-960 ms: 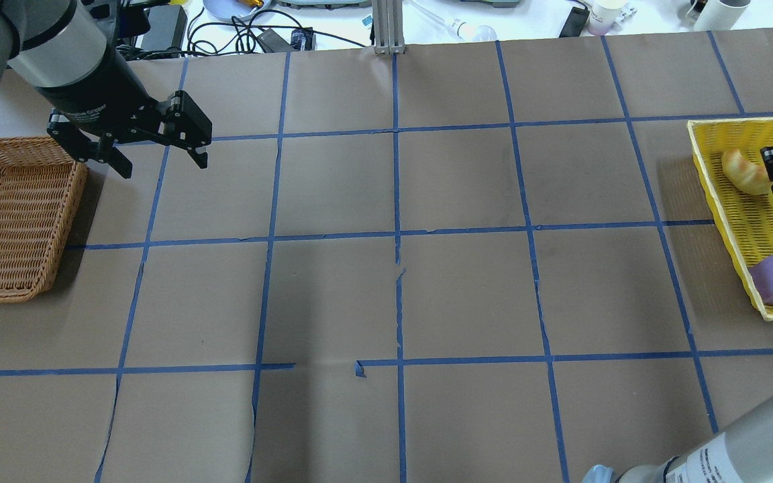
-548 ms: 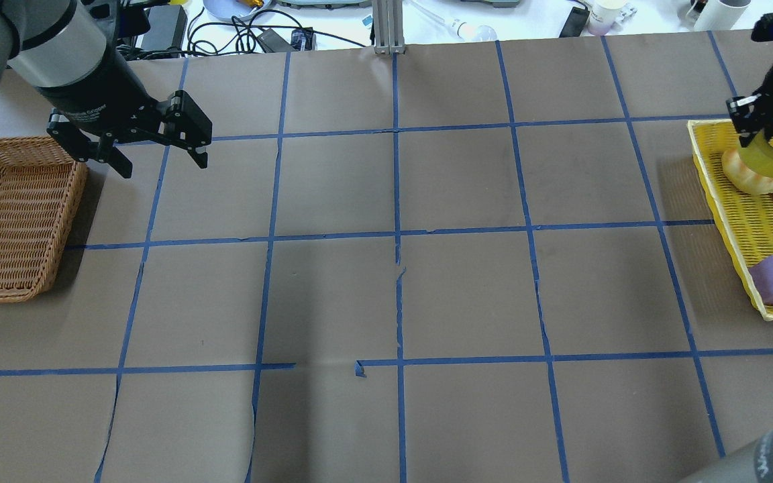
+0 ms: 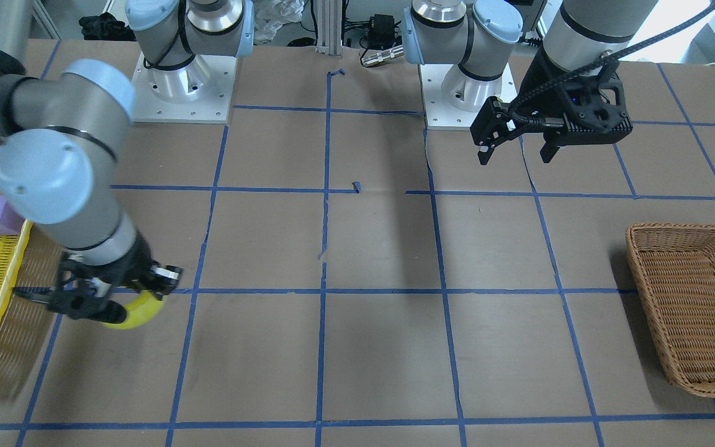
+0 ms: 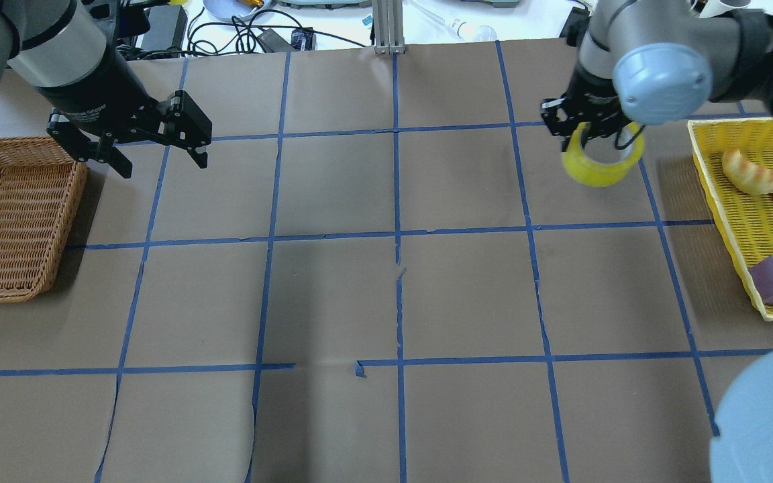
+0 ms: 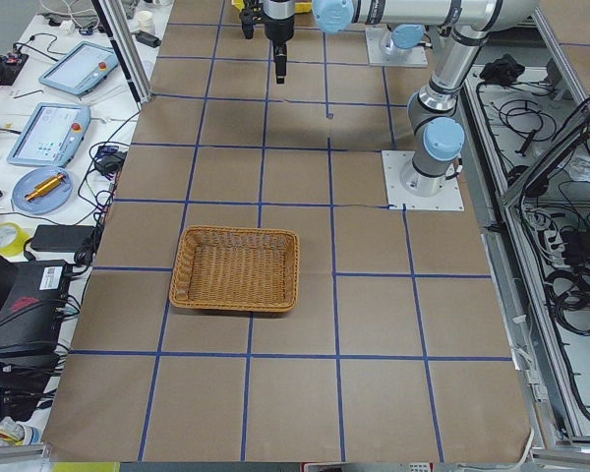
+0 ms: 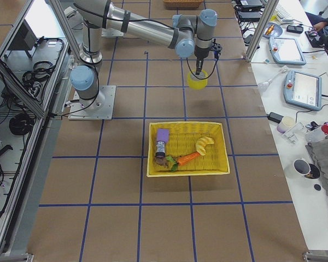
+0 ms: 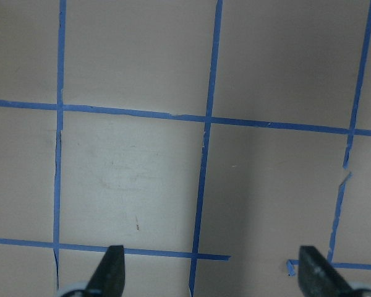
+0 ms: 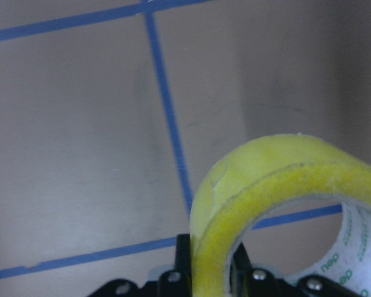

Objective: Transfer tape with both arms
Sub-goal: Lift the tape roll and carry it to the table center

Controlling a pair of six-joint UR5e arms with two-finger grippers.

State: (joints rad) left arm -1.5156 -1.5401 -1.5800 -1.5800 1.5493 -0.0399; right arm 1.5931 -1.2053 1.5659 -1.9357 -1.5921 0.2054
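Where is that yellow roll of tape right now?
In the overhead view the tape hangs at the upper right, pinched by the right gripper above the table, just left of the yellow tray.

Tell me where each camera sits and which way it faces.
Front-facing: across the table, facing both bases.
Overhead: behind the robot; right gripper holds glossy yellow tape roll, left gripper open.
Exterior left: table end, above brown wicker basket.
Exterior right: opposite end, above yellow mesh tray.
Left wrist: downward, fingertips showing.
Right wrist: down past the roll.
Both wrists share blue grid lines.
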